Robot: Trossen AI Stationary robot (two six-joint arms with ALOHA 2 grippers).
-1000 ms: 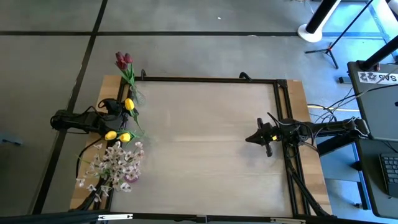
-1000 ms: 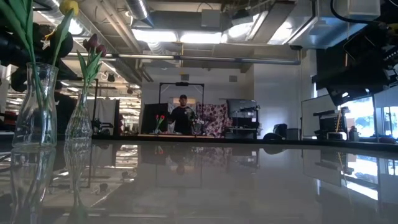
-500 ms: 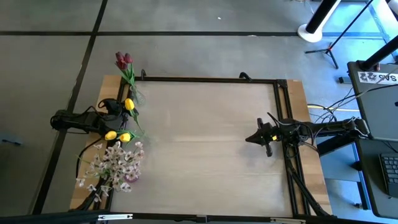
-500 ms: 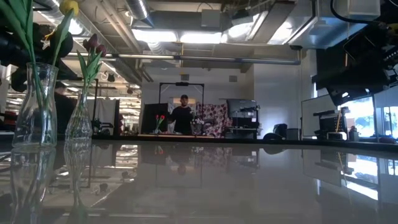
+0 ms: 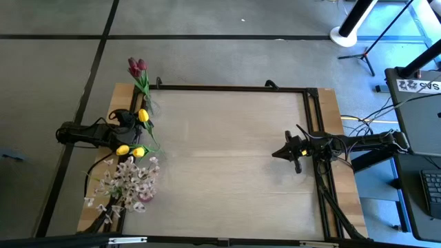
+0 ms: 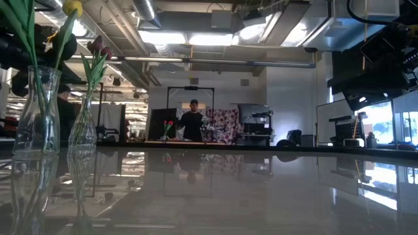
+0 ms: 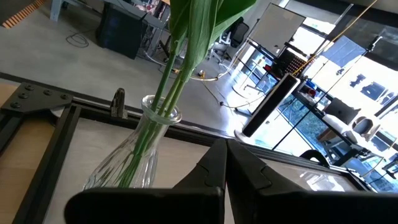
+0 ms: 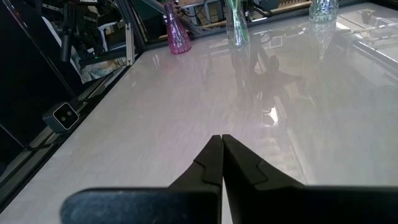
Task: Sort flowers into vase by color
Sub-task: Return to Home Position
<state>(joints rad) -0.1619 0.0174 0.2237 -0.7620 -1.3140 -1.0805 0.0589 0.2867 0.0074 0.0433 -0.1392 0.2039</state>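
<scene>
Three vases stand along the table's left edge. Dark red tulips (image 5: 137,67) fill the far clear glass vase (image 7: 138,155), yellow tulips (image 5: 131,149) the middle one (image 6: 38,111), and white blossoms (image 5: 127,180) the near pink vase (image 8: 176,31). All stems stand with their stalks in the vases. My left gripper (image 5: 131,122) (image 7: 225,163) is shut and empty among the vases, near the red tulips' vase. My right gripper (image 5: 288,153) (image 8: 222,148) is shut and empty above the table's right part.
A black metal frame (image 5: 234,88) borders the table top, with a clamp (image 7: 118,102) at the far left corner. The pale table surface (image 5: 227,158) lies between the two arms. A person (image 6: 192,121) stands in the room far behind the table.
</scene>
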